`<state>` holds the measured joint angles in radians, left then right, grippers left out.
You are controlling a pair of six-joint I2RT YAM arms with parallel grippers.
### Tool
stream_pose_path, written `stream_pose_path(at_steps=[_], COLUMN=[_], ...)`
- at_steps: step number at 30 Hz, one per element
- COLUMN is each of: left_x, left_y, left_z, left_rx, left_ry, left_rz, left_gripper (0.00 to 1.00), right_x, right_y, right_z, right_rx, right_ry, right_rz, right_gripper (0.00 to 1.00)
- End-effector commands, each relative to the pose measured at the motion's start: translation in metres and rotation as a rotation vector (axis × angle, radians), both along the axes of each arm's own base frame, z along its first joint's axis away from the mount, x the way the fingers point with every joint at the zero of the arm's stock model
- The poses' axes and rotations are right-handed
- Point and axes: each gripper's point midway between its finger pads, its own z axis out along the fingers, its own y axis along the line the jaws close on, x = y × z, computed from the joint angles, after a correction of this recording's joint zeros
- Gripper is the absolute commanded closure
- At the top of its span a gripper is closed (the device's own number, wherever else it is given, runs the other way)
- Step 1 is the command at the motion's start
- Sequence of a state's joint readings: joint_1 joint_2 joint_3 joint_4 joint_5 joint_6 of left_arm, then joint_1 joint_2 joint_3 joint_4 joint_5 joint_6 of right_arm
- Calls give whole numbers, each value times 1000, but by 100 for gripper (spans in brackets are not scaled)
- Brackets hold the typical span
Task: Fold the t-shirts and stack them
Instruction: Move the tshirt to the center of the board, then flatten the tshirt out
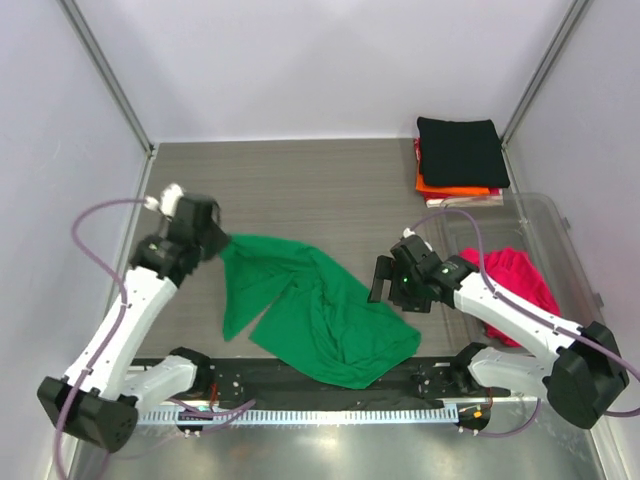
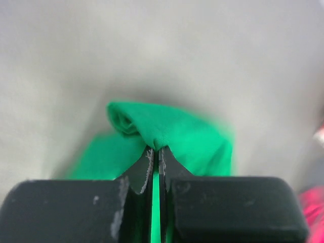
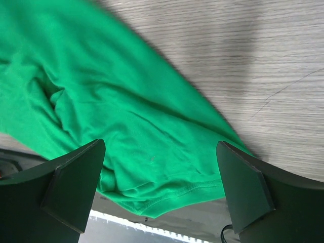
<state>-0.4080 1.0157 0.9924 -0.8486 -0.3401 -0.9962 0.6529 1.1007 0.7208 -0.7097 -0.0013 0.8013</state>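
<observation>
A bright green t-shirt [image 1: 315, 310] lies crumpled across the middle of the table, reaching the near edge. My left gripper [image 1: 213, 243] is shut on its left end and pulls it up off the table; the left wrist view shows green cloth [image 2: 167, 132] pinched between the closed fingertips. My right gripper [image 1: 392, 283] is open and empty above the shirt's right edge; the right wrist view shows the green cloth [image 3: 126, 131] and its hem below the spread fingers. A folded stack with a black t-shirt [image 1: 460, 150] on orange and red ones sits at the back right. A magenta-pink t-shirt [image 1: 512, 285] lies in the bin.
A clear plastic bin [image 1: 548, 215] stands at the right side of the table, behind my right arm. Grey walls with metal posts enclose the table on the left, back and right. A black rail [image 1: 300, 385] runs along the near edge.
</observation>
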Motion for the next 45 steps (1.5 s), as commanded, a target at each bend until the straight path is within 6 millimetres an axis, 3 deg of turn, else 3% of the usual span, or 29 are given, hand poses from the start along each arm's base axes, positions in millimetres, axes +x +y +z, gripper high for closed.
stream_pose_path(at_steps=[1, 2, 4, 5, 6, 8, 10, 12, 16, 20, 22, 24, 25, 28, 36, 45], left_x=[25, 41, 56, 59, 63, 63, 56, 48, 15, -14, -27, -29, -30, -26, -25, -27], left_y=[57, 65, 63, 83, 72, 75, 77, 80, 89, 90, 77, 65, 47, 23, -2, -15], left_z=[34, 15, -12, -25, -50, -63, -67, -56, -48, -54, -65, -68, -68, -74, -122, -141], left_rx=[77, 63, -60, -105, -187, -201, -188, -161, -92, -42, -47, -8, 15, 64, 155, 194], left_ry=[-3, 63, 163, 216, 307, 347, 322, 273, 243, 213, 227, 225, 221, 230, 369, 410], left_rz=[94, 108, 58, 111, 55, 63, 67, 82, 101, 108, 71, 45, -23, -91, -209, -263], left_gripper=[100, 97, 39, 22, 7, 1, 0, 0, 5, 14, 19, 25, 26, 34, 36, 36], right_x=[13, 16, 17, 19, 18, 18, 15, 14, 15, 18, 16, 13, 12, 9, 3, 0], right_y=[4, 6, 8, 10, 10, 9, 4, 2, 4, 21, 30, 40, 44, 53, 47, 43], right_z=[5, 8, 9, 13, 14, 18, 20, 21, 24, 22, 20, 13, 12, 6, 1, -9], right_rx=[-14, -9, -9, 1, 3, 6, -2, -7, 4, 30, 28, 14, 11, 3, -14, -43], right_ry=[-44, -48, -42, -50, -50, -60, -65, -71, -76, -84, -79, -66, -63, -52, -58, -40], right_rz=[2, 4, 4, 5, 9, 9, 4, -2, 6, 43, 71, 93, 99, 119, 126, 136], right_gripper=[2, 2, 2, 2, 1, 1, 1, 1, 1, 1, 1, 2, 2, 2, 2, 1])
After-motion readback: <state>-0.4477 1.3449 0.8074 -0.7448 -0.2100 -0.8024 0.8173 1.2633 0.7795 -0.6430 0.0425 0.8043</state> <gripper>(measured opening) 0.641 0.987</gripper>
